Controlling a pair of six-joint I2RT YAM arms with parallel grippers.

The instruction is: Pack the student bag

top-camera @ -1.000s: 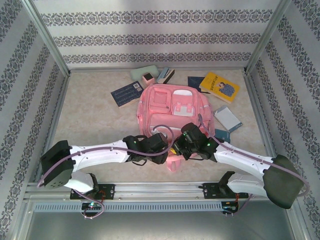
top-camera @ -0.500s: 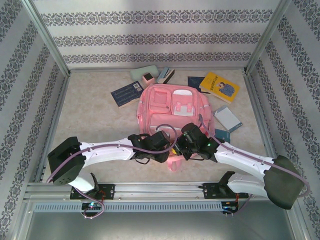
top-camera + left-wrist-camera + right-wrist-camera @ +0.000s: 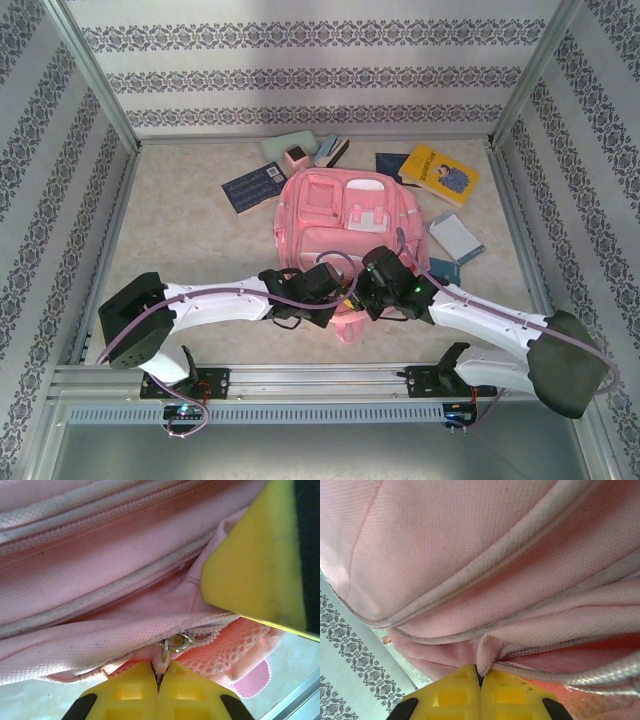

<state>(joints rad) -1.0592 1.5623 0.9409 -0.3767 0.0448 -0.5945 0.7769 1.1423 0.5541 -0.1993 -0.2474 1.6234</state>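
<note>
The student bag [image 3: 345, 215] lies flat in the middle of the top view, and its near edge is under both wrists. The right gripper [image 3: 480, 672] is clenched on a fold of the pink fabric at this edge. The left gripper [image 3: 159, 674] is clenched on the pink tab of the zipper pull [image 3: 176, 642]. I judge the step is opening the zip; packing is not yet begun. Next, the left one should draw the pull along the zip while the right one keeps the cloth tight. One second before, the left arm was more to the left with its jaws apart; the right arm has not moved.
</note>
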